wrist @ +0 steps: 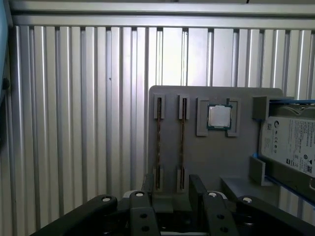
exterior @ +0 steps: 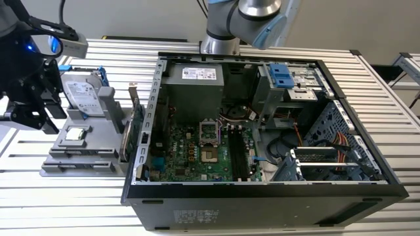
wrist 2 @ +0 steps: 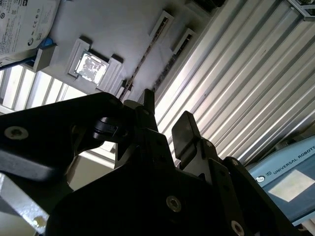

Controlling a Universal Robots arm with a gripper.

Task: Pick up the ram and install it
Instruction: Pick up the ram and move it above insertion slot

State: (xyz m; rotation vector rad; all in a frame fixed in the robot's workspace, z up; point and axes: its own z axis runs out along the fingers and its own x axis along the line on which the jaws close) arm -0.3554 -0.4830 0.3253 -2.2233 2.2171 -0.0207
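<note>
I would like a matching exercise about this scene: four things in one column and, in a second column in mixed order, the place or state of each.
Things:
1. thin dark ram strip
2. small square silver chip
3. hard drive with white label
4. black gripper

Place or state:
A. open, holding nothing
B. in a square recess of the grey holder
C. on edge in narrow slots of the grey holder
D. edged by a blue frame

Pairs: 1-C, 2-B, 3-D, 4-A

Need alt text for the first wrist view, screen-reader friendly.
The open, empty gripper hangs by a grey holder tray where two ram sticks stand on edge in parallel slots. Beside them sits a square silver chip, then a hard drive, all on a ribbed metal table.
</note>
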